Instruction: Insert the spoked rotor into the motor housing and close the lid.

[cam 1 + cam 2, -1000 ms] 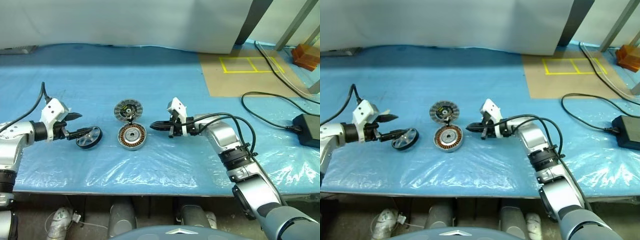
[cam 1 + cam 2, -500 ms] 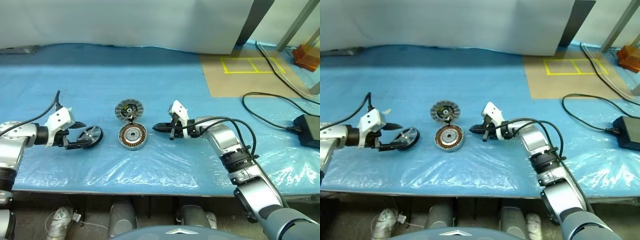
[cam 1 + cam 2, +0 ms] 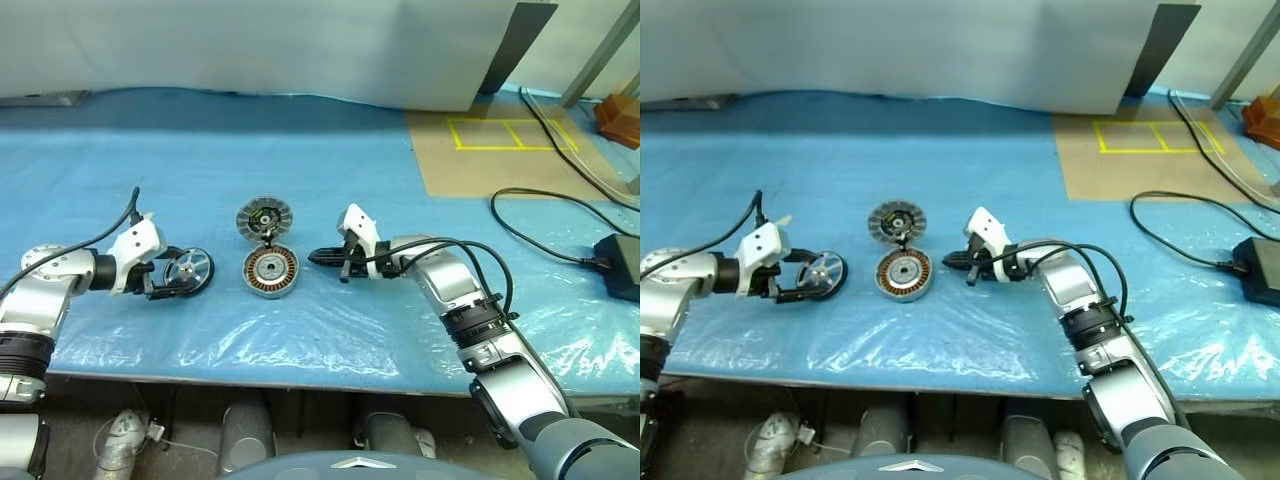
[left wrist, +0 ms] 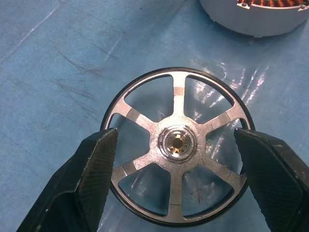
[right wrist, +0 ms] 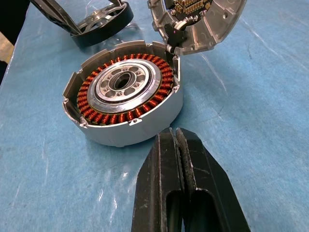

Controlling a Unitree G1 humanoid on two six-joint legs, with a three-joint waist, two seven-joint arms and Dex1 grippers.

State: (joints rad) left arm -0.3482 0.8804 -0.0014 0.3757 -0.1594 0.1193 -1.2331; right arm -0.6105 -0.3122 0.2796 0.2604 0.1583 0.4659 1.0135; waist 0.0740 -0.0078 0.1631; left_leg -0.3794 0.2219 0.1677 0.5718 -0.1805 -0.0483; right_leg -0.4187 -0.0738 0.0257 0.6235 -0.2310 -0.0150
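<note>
While spread wide, left hand (image 4: 175, 136) astride spoked rotor (image 4: 177, 92) rim; right hand (image 5: 175, 137) closed, empty.

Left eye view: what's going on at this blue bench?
The left claw is open, its fingers on either side of the spoked rotor, not clamped on it. The motor housing sits beside it with its copper windings exposed and its lid swung open. The right claw is shut, empty, pointing at the housing.

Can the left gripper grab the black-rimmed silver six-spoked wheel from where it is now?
Probably yes. The left gripper is open, its black fingers flanking the rim of the black-rimmed silver six-spoked wheel, with nothing else between them.
</note>
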